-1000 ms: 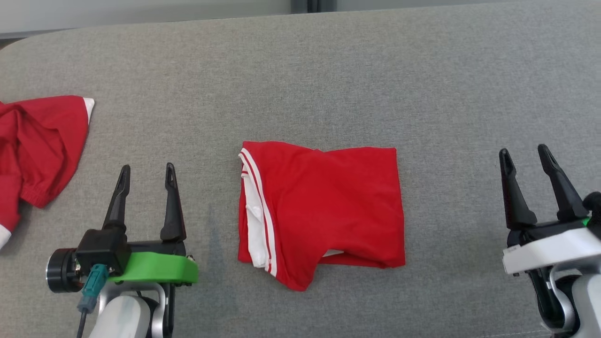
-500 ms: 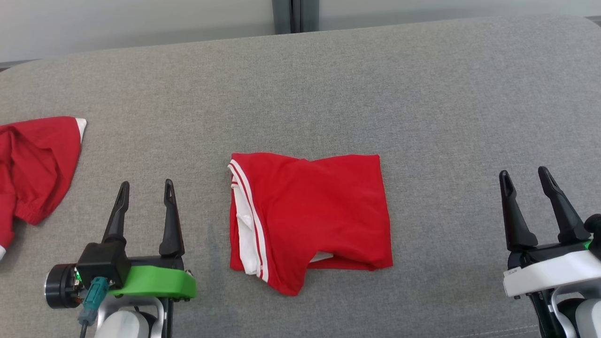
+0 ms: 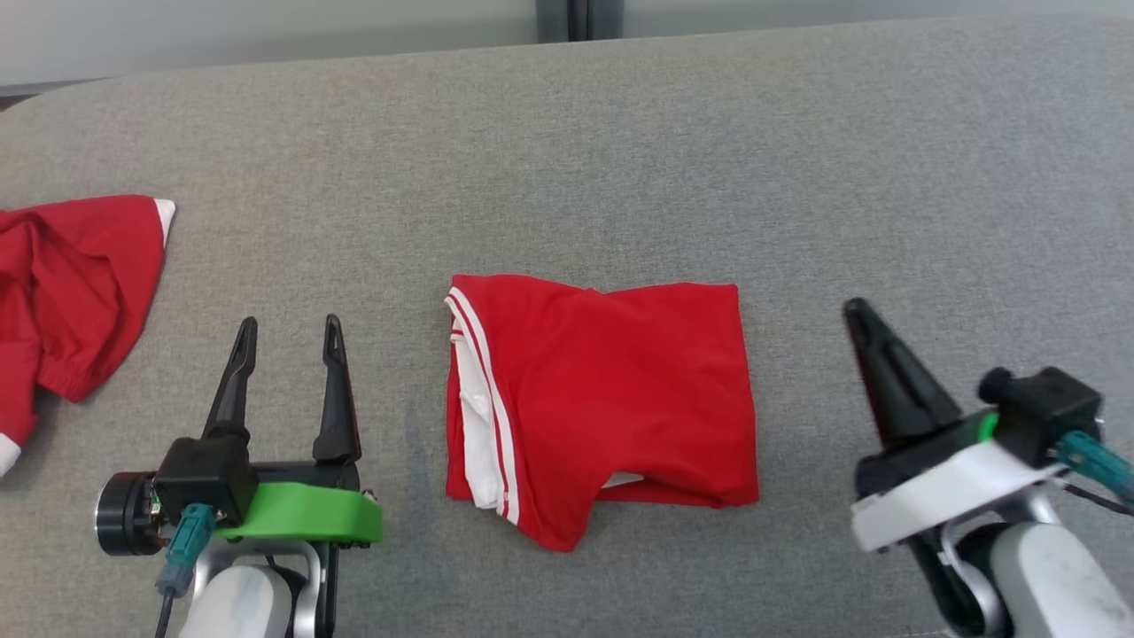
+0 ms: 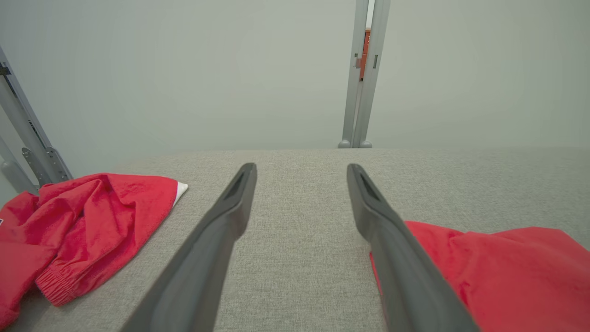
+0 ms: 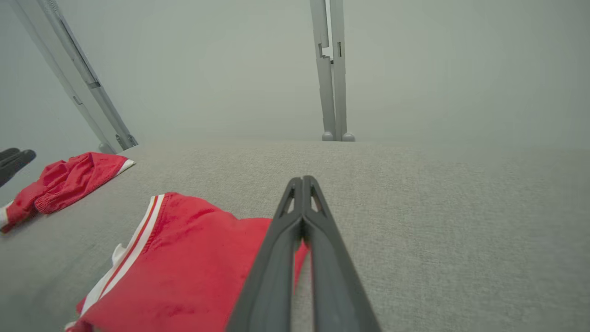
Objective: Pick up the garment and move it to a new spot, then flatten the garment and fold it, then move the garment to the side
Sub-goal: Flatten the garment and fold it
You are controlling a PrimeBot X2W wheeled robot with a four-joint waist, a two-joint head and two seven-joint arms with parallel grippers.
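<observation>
Folded red garment (image 3: pixel 611 408) with white side stripes lies flat mid-table on the grey fabric-covered table (image 3: pixel 620 142), about halfway between its left and right edges and closer to the near edge than the far one. The striped white-trimmed side faces the table's left edge; the plain folded side faces the right. Left end effector (image 3: pixel 290 323) sits near the table's near edge, just left of the garment, not touching it, fingers spread apart and pointing to the far edge, nothing between them. In the left wrist view the garment shows just past the right-hand finger. Right end effector (image 3: pixel 858 310) is on the garment's right side, near it but apart, fingers pressed together and empty, tilted so the tip leans toward the garment and the far edge. In the right wrist view the closed fingers overlap the garment's right border in the picture; can't tell if the tip touches the table. A second red garment (image 3: pixel 80 283), crumpled, lies at the table's left edge, well apart from both end effectors.
</observation>
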